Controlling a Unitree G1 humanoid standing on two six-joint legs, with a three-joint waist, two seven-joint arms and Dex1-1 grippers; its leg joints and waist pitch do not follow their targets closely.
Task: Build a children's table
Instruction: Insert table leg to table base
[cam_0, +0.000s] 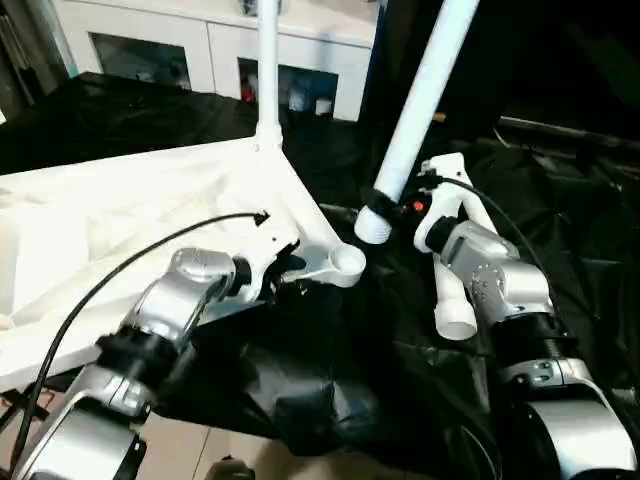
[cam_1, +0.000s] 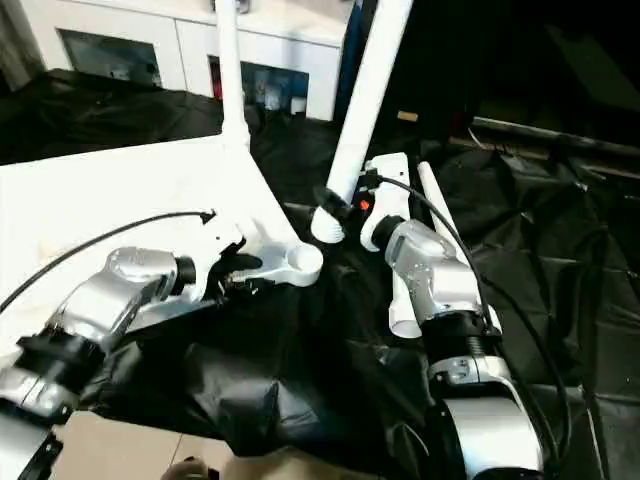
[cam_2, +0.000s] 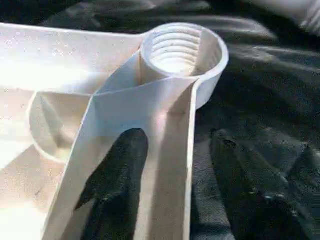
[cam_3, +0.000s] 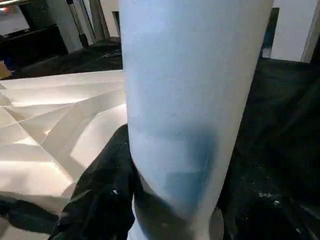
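The white table top lies underside up on a black sheet. One leg stands upright in its far corner. The near corner socket is empty, and its threads show in the left wrist view. My left gripper straddles the rim wall just left of that socket. It is open, with one finger inside the rim and the other outside and apart from it. My right gripper is shut on a tilted leg, whose lower end hangs just right of the socket. Another leg lies under my right forearm.
A white cabinet with glass doors stands at the back. The black sheet is crumpled in front of the table corner, with tan floor below it. A black cable arcs over my left forearm.
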